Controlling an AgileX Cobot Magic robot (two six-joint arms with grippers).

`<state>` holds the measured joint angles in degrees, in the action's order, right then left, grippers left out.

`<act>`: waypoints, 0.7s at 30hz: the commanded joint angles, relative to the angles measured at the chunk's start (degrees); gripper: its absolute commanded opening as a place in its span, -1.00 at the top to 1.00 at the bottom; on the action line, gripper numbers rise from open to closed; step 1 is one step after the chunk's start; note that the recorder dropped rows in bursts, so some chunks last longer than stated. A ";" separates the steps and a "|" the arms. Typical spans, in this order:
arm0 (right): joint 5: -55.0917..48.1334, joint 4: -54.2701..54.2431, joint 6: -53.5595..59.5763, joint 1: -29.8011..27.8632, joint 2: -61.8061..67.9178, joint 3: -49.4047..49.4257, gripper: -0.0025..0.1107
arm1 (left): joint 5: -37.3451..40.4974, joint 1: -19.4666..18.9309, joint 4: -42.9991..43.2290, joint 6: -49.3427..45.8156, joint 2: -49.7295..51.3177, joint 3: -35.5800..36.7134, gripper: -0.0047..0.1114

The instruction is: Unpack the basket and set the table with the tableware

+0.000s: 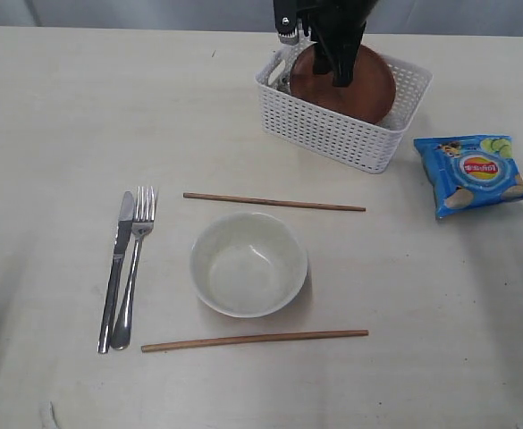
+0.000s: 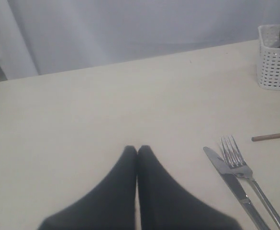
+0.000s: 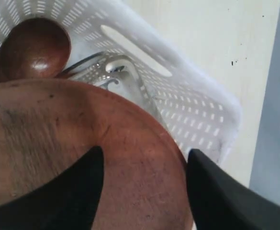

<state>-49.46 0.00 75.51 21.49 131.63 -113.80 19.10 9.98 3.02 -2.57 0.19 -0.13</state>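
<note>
Right fingers [image 3: 226, 206] are held apart over the face of the plate [image 3: 82, 134], leaned in the basket [image 3: 197, 110] beneath them with spoon [image 3: 34, 48] and cup [image 3: 111, 72]. Knife [image 1: 122, 228], fork [image 1: 142, 214], bowl [image 1: 248, 264] and chopsticks [image 1: 274, 203] are already laid on the table [image 1: 46, 134]; left fingers [image 2: 116, 191] are pressed together, empty.

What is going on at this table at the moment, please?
The right gripper is over the basket, jaws open above the face of the plate. The spoon and cup also lie in there. On the table, the knife and fork lie together beside the bowl, which sits between two chopsticks. The left gripper, shut, hovers above the tabletop.
</note>
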 commanded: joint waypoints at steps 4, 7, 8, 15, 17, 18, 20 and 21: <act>-1.81 -0.96 -4.47 0.02 2.44 -0.04 0.07 | -0.26 -0.14 -0.08 0.02 -0.19 0.13 0.92; -0.48 -0.42 -9.84 0.02 2.73 -0.04 0.07 | -0.26 -0.14 -0.08 0.02 -0.19 0.13 0.92; 0.14 0.00 -11.97 0.02 2.73 -0.04 0.07 | -0.26 -0.14 -0.08 0.02 -0.19 0.13 0.92; 1.27 2.04 -30.39 -0.62 -0.24 -0.04 0.07 | -0.26 -0.14 -0.08 0.02 -0.19 0.13 0.92; 0.65 1.01 -39.01 -2.58 -1.83 -0.04 0.07 | -0.26 -0.14 -0.08 0.02 -0.19 0.13 0.92; -0.90 -1.94 -41.92 -4.26 -2.64 -0.04 0.07 | -0.26 -0.14 -0.08 0.02 -0.19 0.13 0.92; -5.82 -10.97 -43.38 -8.42 -3.50 -0.04 0.07 | -0.26 -0.14 -0.08 0.02 -0.19 0.13 0.92; -8.38 -15.27 -43.37 -10.05 -3.53 -0.04 0.07 | -0.26 -0.14 -0.08 0.02 -0.19 0.13 0.92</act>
<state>-53.08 -7.98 33.95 14.97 128.98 -113.84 19.10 9.98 3.02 -2.57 0.19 -0.13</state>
